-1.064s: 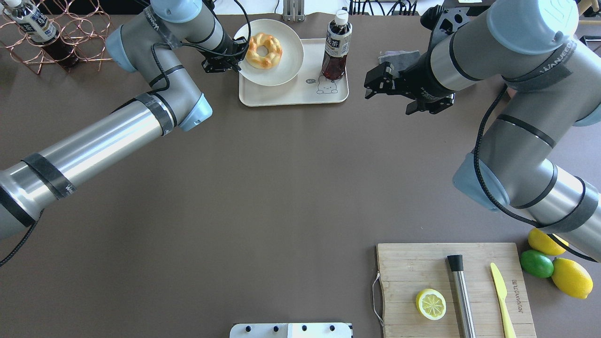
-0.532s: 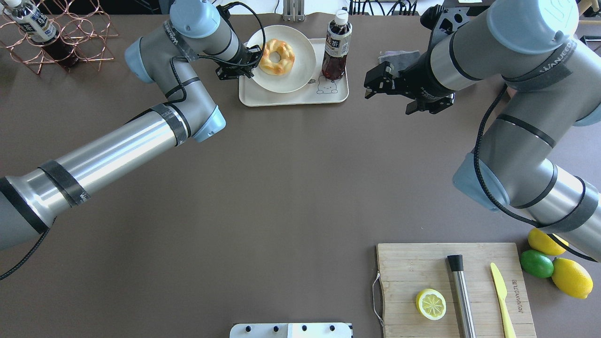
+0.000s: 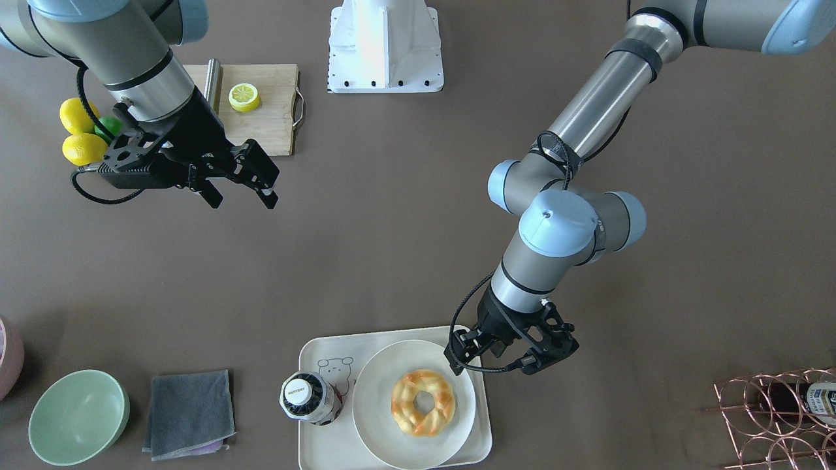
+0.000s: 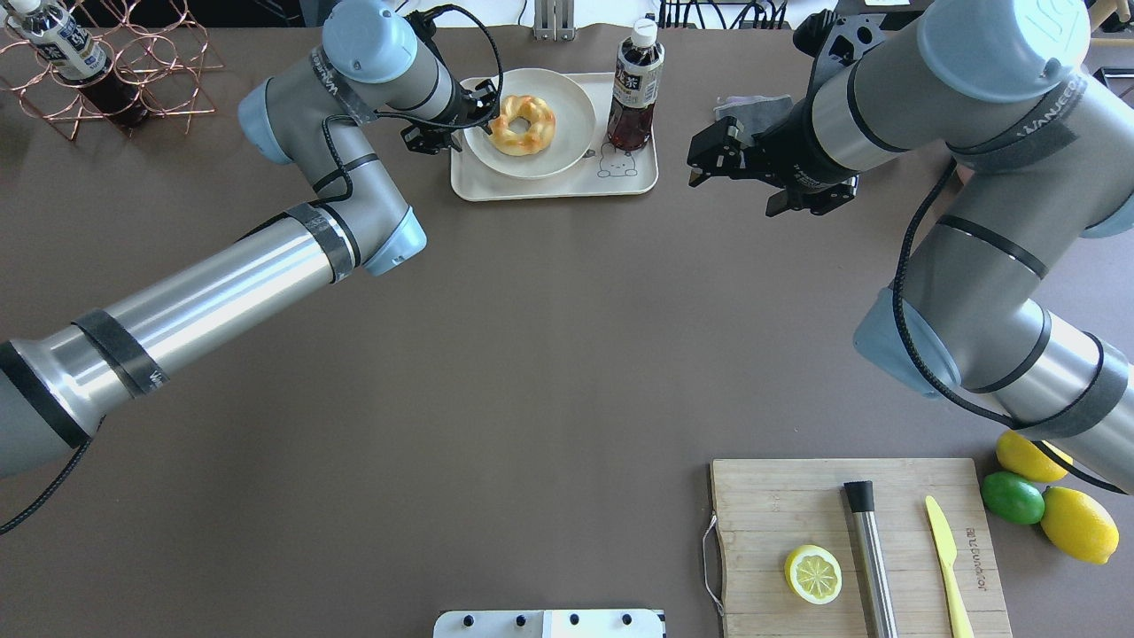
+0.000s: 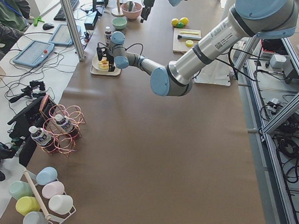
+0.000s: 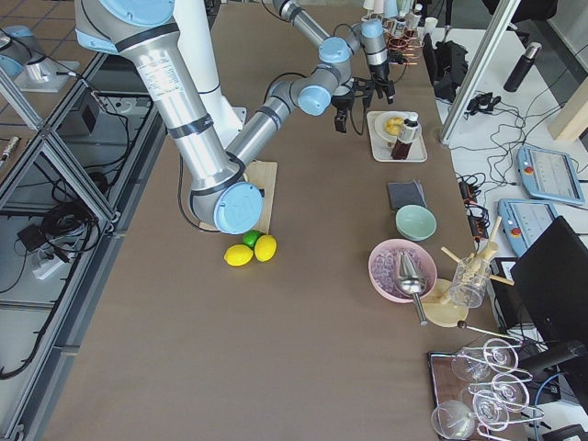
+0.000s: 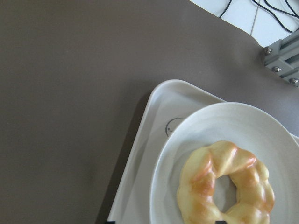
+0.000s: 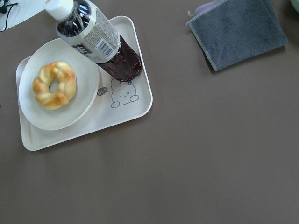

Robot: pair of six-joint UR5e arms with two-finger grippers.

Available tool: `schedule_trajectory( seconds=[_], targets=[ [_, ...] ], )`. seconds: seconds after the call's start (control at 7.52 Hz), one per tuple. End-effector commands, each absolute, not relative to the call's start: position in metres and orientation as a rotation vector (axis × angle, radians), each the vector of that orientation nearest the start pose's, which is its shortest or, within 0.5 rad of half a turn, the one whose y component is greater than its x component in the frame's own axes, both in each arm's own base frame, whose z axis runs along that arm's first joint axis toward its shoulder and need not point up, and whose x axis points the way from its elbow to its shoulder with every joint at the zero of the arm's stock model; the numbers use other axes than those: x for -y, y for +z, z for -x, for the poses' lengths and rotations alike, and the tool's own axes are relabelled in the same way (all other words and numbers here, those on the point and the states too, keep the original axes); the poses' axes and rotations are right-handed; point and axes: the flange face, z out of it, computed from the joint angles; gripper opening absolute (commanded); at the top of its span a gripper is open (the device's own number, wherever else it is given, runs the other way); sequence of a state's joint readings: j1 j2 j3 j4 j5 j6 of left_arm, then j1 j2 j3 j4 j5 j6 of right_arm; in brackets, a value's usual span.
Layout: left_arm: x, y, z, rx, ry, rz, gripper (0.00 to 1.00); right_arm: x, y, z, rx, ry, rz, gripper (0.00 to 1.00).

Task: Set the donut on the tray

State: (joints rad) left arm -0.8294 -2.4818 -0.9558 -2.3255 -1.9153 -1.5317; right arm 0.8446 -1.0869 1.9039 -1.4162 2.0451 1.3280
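At the tray's edge: the left gripper (image 4: 468,113) sits low over the rim of the round white plate (image 4: 567,146), on the side away from the bottle.
Left fingers: they are opening just above the plate's rim, partly hidden by the gripper body.
Donut: the donut (image 4: 523,124), a braided golden ring, lies flat on the plate, a little off centre toward the gripper.
Plate: it rests inside the cream tray (image 4: 549,184), overlapping much of its floor.
Bottle: a dark drink bottle (image 4: 634,89) stands upright on the same tray, just beside the plate and above the bear drawing.
Risk, tilt: if one edge of the plate rides up on the tray's rim, the donut could slide off.
Risk, bottle: any further push toward the bottle could nudge or topple it, since the two look nearly touching.
Left arm pose: stretched long across the table, elbow bent, wrist pointing down at the tray's side.
Right gripper: the right gripper (image 3: 238,189) hangs above bare table, well apart from the tray, fingers spread and holding nothing.
Right arm pose: folded back, with its wrist aimed toward the tray.
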Motion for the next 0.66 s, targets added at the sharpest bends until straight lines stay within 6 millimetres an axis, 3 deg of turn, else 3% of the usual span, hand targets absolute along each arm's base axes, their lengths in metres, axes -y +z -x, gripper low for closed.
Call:
schedule_trajectory(
  seconds=[0.0, 0.27, 0.4, 0.53],
  targets=[
    [0.676, 0.300, -0.382, -1.102, -0.405, -0.127, 0.98, 0.538, 0.269, 0.308, 0.952, 0.286, -0.143, 1.00],
    [0.678, 0.333, -0.265, -1.056, -0.291, -0.134, 0.98, 0.565, 0.333, 0.251, 0.883, 0.216, -0.151, 1.00],
    [0.676, 0.353, -0.204, -1.005, -0.211, -0.186, 0.98, 0.569, 0.370, 0.209, 0.852, 0.169, -0.160, 1.00],
    [0.673, 0.363, -0.155, -0.936, -0.143, -0.217, 0.98, 0.566, 0.413, 0.156, 0.826, 0.128, -0.166, 1.00]
  ],
)
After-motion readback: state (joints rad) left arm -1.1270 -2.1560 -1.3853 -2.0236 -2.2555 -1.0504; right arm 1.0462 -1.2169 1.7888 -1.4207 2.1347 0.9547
